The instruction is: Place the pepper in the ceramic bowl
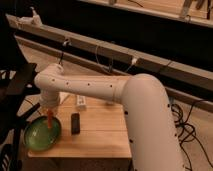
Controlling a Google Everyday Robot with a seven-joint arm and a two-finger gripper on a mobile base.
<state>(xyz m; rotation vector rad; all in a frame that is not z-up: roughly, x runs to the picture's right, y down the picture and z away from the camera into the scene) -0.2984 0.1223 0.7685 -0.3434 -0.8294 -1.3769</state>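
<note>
Nearly there | lower left of frame: our end effector grips the pepper, hanging point-down over the ceramic bowl on the desk | done: pickup, carry | left: lower, release.

The gripper hangs over the green ceramic bowl at the table's left end, with the orange pepper pointing down from it above the bowl. A black bar lies just beside the bowl, a white tube behind it.
</note>
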